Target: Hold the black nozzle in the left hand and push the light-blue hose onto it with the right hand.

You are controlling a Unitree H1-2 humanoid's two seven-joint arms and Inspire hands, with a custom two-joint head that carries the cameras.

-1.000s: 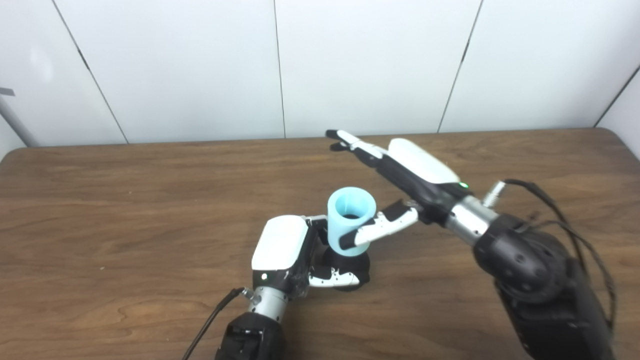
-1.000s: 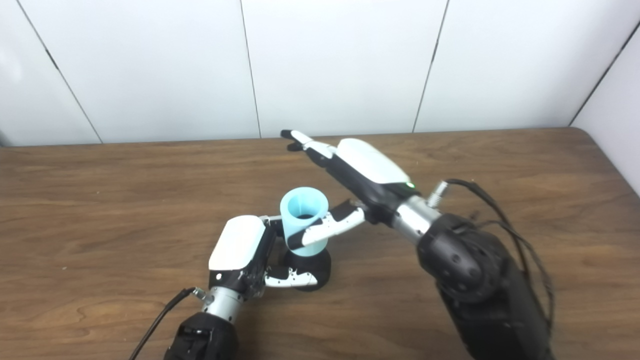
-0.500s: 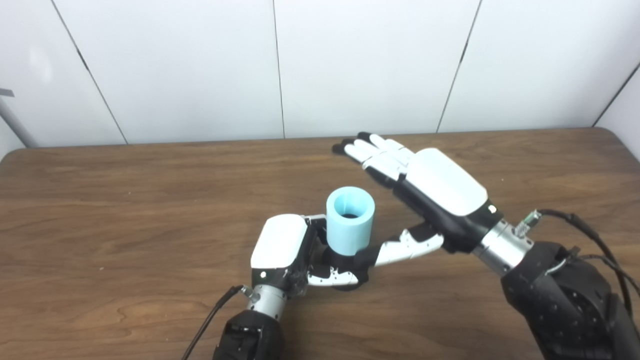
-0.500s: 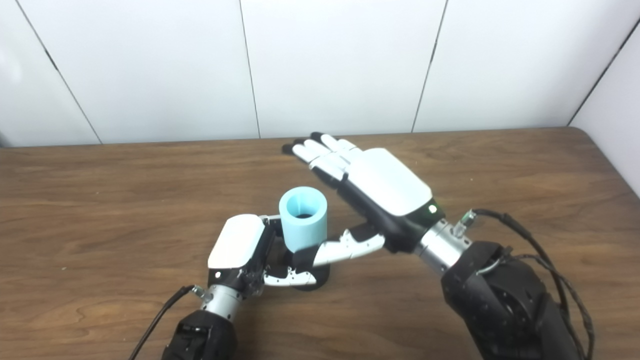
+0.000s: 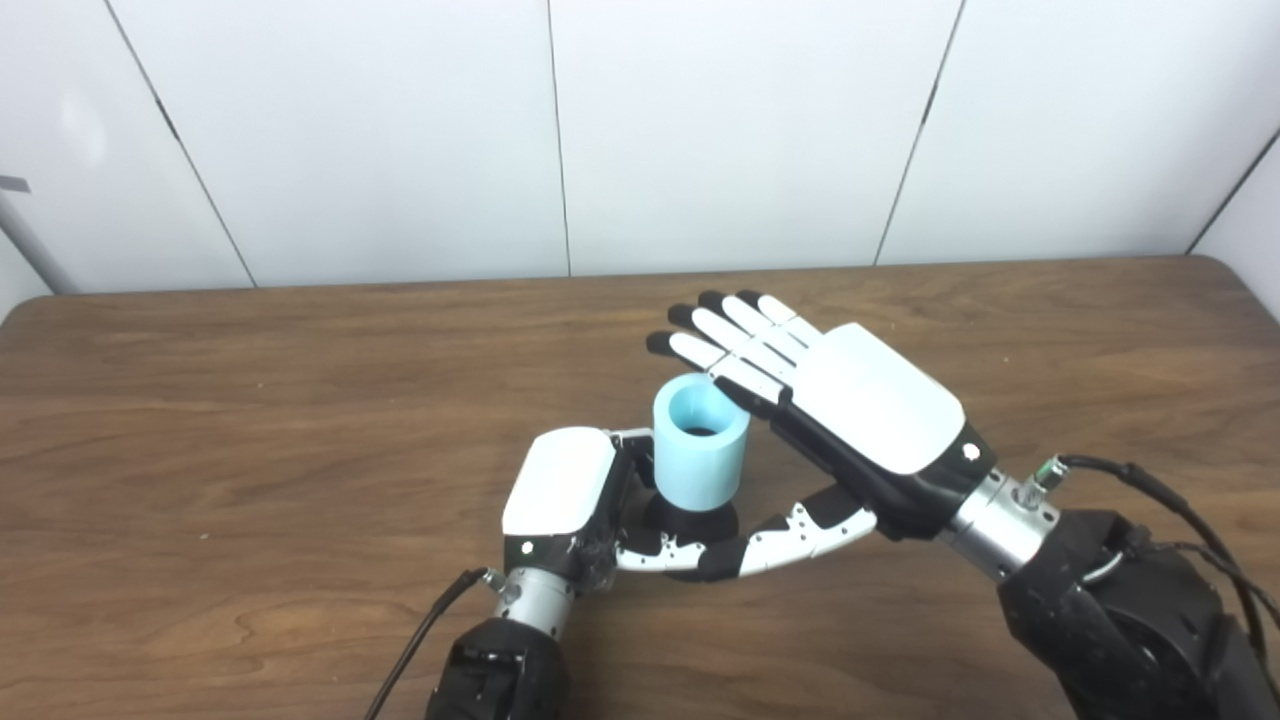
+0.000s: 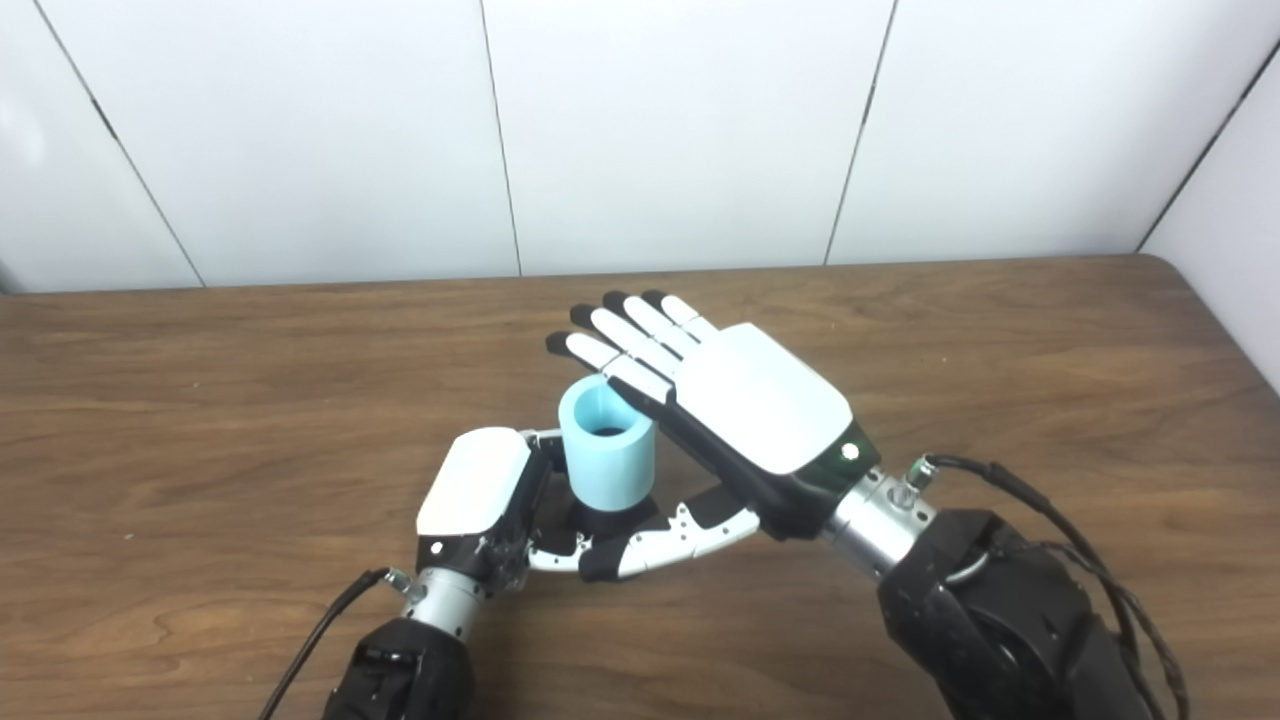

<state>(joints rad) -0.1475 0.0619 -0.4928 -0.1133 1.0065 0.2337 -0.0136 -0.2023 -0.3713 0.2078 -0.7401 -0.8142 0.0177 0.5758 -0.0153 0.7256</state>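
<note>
Right now the short light-blue cylindrical hose (image 5: pixel 700 455) stands upright on the round black nozzle (image 5: pixel 690 522) near the middle of the brown wooden surface (image 5: pixel 250 420), long axis vertical, open mouth facing up. The left hand (image 5: pixel 565 500) has its fingers clenched round the nozzle's base, while the right hand (image 5: pixel 850 420) hangs flat above, grasping nothing, fingers (image 5: pixel 730 345) spread over the hose's rim and thumb low beside the nozzle. Risk, as I judge it: a press landing off-centre on that rim could tip the hose sideways or jam it crooked rather than seating it.
</note>
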